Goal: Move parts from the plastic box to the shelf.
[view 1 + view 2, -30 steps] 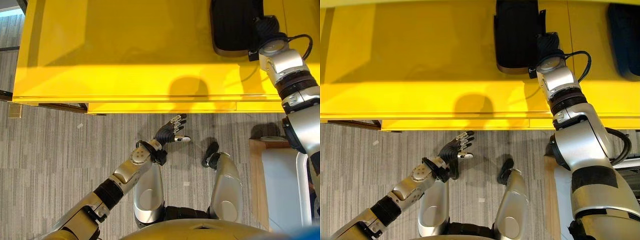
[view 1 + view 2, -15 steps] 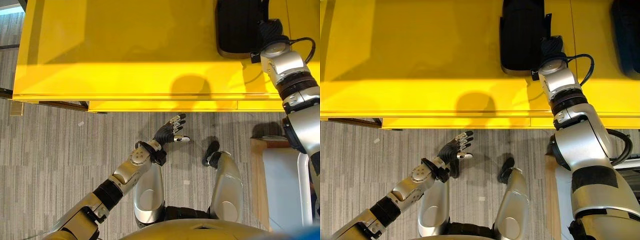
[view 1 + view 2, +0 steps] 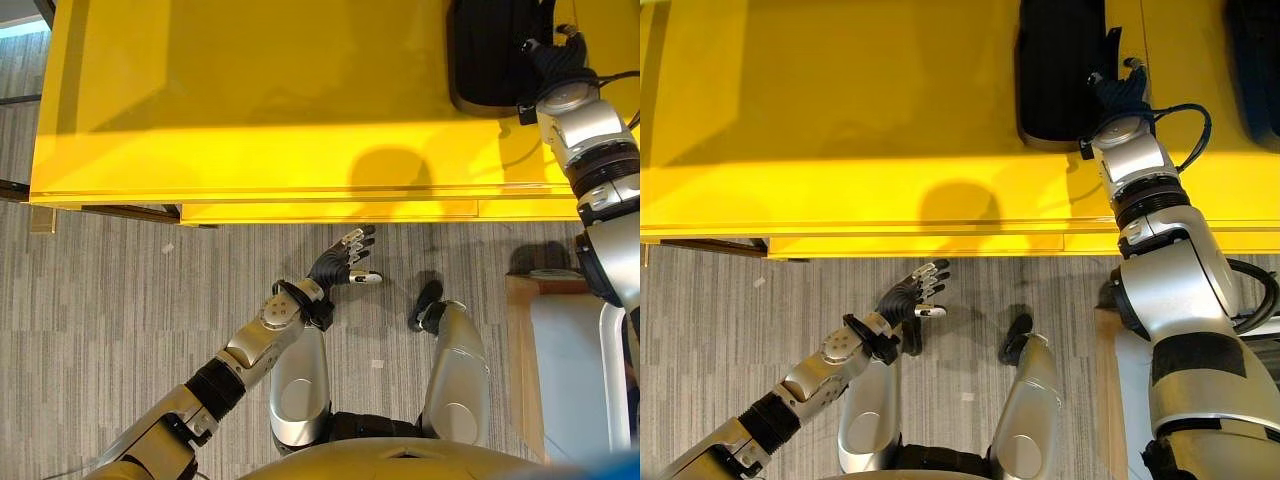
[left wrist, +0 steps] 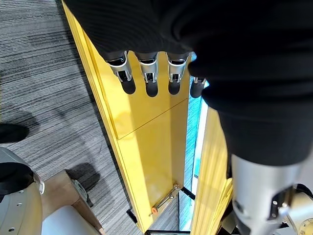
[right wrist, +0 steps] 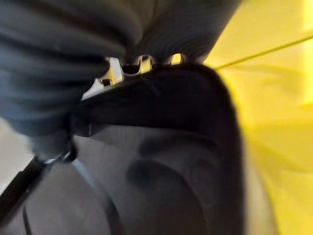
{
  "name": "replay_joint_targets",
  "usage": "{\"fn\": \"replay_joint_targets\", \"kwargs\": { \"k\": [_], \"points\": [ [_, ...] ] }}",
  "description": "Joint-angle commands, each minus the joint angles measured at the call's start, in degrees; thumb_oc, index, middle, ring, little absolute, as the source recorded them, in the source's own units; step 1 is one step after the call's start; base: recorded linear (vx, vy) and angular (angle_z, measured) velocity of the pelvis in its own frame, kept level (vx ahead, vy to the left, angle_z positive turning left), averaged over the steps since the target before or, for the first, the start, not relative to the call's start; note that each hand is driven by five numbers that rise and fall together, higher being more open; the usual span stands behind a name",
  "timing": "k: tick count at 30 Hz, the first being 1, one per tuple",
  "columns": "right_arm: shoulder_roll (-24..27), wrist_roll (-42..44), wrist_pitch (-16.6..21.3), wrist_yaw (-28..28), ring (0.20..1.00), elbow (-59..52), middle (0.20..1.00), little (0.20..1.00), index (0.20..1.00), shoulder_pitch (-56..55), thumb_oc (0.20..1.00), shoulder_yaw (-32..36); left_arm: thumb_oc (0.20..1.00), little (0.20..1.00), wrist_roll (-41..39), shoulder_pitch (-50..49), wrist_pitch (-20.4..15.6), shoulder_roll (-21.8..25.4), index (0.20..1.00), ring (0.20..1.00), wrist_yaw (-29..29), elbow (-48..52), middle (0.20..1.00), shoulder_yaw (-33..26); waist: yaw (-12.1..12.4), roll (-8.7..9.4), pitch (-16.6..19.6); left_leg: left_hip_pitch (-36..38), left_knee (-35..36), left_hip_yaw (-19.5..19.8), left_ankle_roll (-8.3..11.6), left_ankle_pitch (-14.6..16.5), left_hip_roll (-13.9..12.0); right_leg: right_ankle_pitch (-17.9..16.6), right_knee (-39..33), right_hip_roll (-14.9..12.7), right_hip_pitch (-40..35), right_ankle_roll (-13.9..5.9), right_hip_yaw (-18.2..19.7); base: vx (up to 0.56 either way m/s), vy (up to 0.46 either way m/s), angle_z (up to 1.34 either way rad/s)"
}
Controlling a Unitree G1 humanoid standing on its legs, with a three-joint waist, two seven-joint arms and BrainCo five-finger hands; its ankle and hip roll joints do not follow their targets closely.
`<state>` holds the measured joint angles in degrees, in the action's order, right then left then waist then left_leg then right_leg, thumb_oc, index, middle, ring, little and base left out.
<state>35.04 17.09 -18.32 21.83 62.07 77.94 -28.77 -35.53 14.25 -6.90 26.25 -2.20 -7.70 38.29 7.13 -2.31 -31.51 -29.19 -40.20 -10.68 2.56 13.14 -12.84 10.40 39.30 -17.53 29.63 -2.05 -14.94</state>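
A smooth, glossy yellow shelf [image 3: 250, 100] is carrying a black, rounded, matte part [image 3: 1060, 60] at its far edge. The right hand [image 3: 1118, 88] is resting against the part's right side; its fingers are opening. The left hand [image 3: 338, 262] is hovering over grey striped carpet [image 3: 110, 310], fingers relaxed, holding nothing.

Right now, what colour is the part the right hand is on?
Black, clearest in the right eye view: the part lies on the yellow shelf.
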Motion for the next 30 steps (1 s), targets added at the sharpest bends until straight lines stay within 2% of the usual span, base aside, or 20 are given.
{"fn": "replay_joint_targets", "kwargs": {
  "k": [1,7,10,15,16,17,18,20,22,23,25,28,30],
  "points": [
    [5.5,-3.0,2.1,1.9,1.0,-0.6,1.0,1.0,1.0,7.0,1.0,-3.1,1.0,1.0,-1.2,-1.8,-2.3,0.6,1.0,1.0,-1.6,8.4,1.0,2.9,1.5,-1.62,1.7,1.5,5.9,0.4,-1.37,-3.7,1.0,5.7,9.8,1.8,-0.2,0.68,1.8,0.0,0.0,0.0],
    [5.5,-2.9,2.3,2.1,1.0,-0.5,1.0,1.0,1.0,6.8,1.0,-3.6,1.0,1.0,-0.6,-1.9,-2.7,0.6,1.0,1.0,-1.9,8.3,1.0,3.5,1.4,-1.76,1.7,1.9,6.2,0.1,-1.49,-3.8,1.0,5.5,9.3,1.8,-0.6,0.58,1.9,0.0,0.0,0.0],
    [5.3,-2.7,3.9,4.7,1.0,-0.2,1.0,1.0,1.0,6.5,1.0,-3.5,1.0,1.0,-0.7,-1.6,-2.9,0.3,1.0,1.0,-1.6,8.0,1.0,3.8,1.3,-1.85,1.7,2.0,6.2,0.0,-1.61,-3.7,0.9,5.4,9.3,1.6,-0.7,0.53,2.0,0.0,0.0,0.0],
    [4.6,-1.9,10.7,12.7,1.0,-2.9,1.0,1.0,1.0,5.7,1.0,-0.6,1.0,1.0,-0.1,-1.3,-3.2,0.1,1.0,1.0,-2.0,8.0,1.0,4.2,1.1,-2.0,1.7,2.7,6.7,-0.3,-1.75,-3.7,1.1,5.4,8.7,1.9,-1.3,0.34,2.1,0.0,0.0,0.0],
    [4.4,-2.3,13.7,15.1,1.0,-6.1,1.0,1.0,1.0,4.6,1.0,1.5,1.0,1.0,1.1,-1.4,-4.3,0.2,1.0,1.0,-2.0,8.6,1.0,4.3,0.8,-2.13,1.7,3.1,7.2,-0.3,-1.77,-3.9,1.3,5.2,8.2,2.0,-1.6,0.18,2.2,0.0,0.0,0.0],
    [4.3,-2.4,14.0,15.6,1.0,-6.5,1.0,1.0,1.0,4.4,1.0,1.8,1.0,1.0,1.2,-1.5,-4.4,0.2,1.0,1.0,-2.0,8.6,1.0,4.4,0.8,-2.11,1.7,3.2,7.4,-0.4,-1.77,-3.9,1.3,5.2,8.1,2.0,-1.7,0.17,2.3,-0.07,0.031,-0.03],
    [4.0,-4.5,17.0,20.5,1.0,-12.5,1.0,1.0,1.0,2.2,1.0,4.7,1.0,1.0,1.3,-1.5,-4.5,0.2,1.0,1.0,-1.2,8.9,1.0,4.1,0.3,-2.3,1.7,3.5,9.5,-1.1,-2.26,-6.2,1.2,3.3,6.2,2.6,-1.6,0.61,1.9,-0.07,0.022,-0.04],
    [3.7,-6.5,18.2,22.9,1.0,-16.5,1.0,1.0,1.0,0.4,1.0,6.3,1.0,1.0,1.6,-1.7,-4.8,-0.1,1.0,1.0,-1.0,8.6,1.0,3.7,0.0,-2.24,1.7,4.2,10.4,-1.4,-2.22,-6.5,1.4,2.9,5.1,2.9,-2.1,0.45,2.1,-0.04,0.021,-0.06],
    [3.3,-8.4,17.8,25.2,1.0,-21.5,1.0,1.0,1.0,-1.7,1.0,8.3,1.0,1.0,2.3,-2.0,-4.9,-0.5,1.0,1.0,-0.7,8.5,1.0,3.4,-0.5,-2.2,1.7,5.0,11.3,-1.5,-2.14,-6.9,1.6,2.5,4.0,3.2,-2.8,0.3,2.3,0.0,0.011,-0.07],
    [2.9,-11.0,18.8,26.6,1.0,-24.0,1.0,1.0,1.0,-3.2,1.0,9.4,1.0,1.0,3.6,-2.2,-5.4,-0.7,1.0,1.0,-0.3,8.2,1.0,3.3,-0.7,-2.18,1.7,5.7,11.9,-1.8,-2.11,-7.1,1.7,2.2,3.2,3.4,-3.4,0.19,2.4,0.01,0.008,-0.05],
    [2.7,-15.3,17.9,27.8,1.0,-28.7,1.0,1.0,1.0,-4.7,1.0,10.5,1.0,1.0,3.6,-2.2,-6.0,-1.0,1.0,1.0,-0.2,7.5,1.0,3.3,-1.2,-2.21,1.7,6.4,12.7,-2.0,-1.93,-7.5,1.7,1.9,2.3,3.7,-4.0,0.08,2.5,0.0,0.014,-0.05],
    [2.0,-17.7,16.7,26.9,1.0,-32.9,1.0,1.0,1.0,-5.9,1.0,10.9,1.0,1.0,3.9,-2.2,-6.7,-1.7,1.0,1.0,-0.3,6.3,1.0,3.0,-1.6,-2.44,1.7,7.3,13.6,-2.1,-1.79,-8.0,2.0,1.4,1.2,3.9,-4.8,-0.04,2.8,-0.02,0.006,-0.05],
    [1.8,-17.5,18.2,24.6,1.0,-34.9,1.0,1.0,1.0,-7.5,1.0,11.0,1.0,1.0,3.6,-2.3,-6.7,-1.9,1.0,1.0,-0.2,5.9,1.0,2.4,-1.9,-2.39,1.7,8.2,14.6,-2.0,-1.53,-8.4,2.2,1.1,0.2,4.1,-5.7,-0.14,2.8,-0.04,-0.001,0.0]
  ]
}}
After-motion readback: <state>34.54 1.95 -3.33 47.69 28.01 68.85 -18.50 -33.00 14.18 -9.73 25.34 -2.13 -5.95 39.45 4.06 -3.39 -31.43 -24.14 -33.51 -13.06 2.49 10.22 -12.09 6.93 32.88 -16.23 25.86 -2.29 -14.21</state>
